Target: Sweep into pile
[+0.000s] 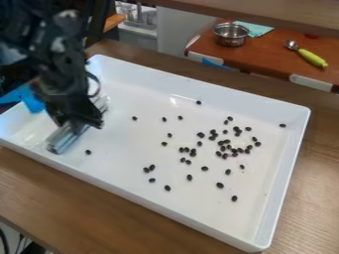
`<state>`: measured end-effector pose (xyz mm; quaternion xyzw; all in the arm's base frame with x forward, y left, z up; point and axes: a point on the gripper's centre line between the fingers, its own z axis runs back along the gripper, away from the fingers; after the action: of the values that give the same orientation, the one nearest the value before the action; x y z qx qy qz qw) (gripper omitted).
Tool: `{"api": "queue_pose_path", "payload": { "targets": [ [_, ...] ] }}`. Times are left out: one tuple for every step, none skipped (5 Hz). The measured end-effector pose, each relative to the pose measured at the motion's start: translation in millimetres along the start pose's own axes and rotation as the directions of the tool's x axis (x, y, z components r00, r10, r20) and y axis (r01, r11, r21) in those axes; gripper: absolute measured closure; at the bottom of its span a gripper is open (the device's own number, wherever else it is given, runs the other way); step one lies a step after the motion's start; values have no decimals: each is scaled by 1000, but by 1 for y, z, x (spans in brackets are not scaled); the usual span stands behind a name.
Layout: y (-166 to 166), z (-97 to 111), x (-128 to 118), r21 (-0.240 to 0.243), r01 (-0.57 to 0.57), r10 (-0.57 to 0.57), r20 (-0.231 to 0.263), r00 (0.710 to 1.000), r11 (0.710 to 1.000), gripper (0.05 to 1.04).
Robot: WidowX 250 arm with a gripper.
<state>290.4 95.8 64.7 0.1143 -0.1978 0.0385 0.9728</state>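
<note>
In the left part of the white tray [286, 173], the black gripper [81, 119] hangs low, shut on a silvery bar-like sweeping tool [61, 141]. The tool lies at a slant near the tray floor, its lower end toward the front left wall. Small dark beans are scattered over the middle and right, with a denser cluster [228, 148] right of centre. One single bean [88, 152] lies just right of the tool's lower end. Another bean [283, 125] is near the right wall.
The tray's raised walls surround the work area on a brown wooden table [119, 213]. Behind it, a reddish-brown surface holds a metal pot [230, 34], a teal cloth [255, 29] and a spoon with a green handle [312, 58]. Something blue [31, 100] is at the tray's left edge.
</note>
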Motion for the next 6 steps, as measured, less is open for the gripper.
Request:
{"api": "queue_pose_path", "payload": {
  "targets": [
    [-24, 4, 2, -3, 2, -2, -12, 1000, 1000, 750],
    [-52, 13, -2, -34, 21, -22, -45, 999, 999, 750],
    [-77, 23, -11, -77, 38, -43, -77, 996, 996, 750],
    [-97, 33, -24, -114, 66, -78, -103, 992, 991, 750],
    [-119, 41, -31, -138, 71, -85, -100, 991, 988, 750],
    [-142, 45, -29, -152, 40, -49, -51, 997, 988, 750]
  ]
}}
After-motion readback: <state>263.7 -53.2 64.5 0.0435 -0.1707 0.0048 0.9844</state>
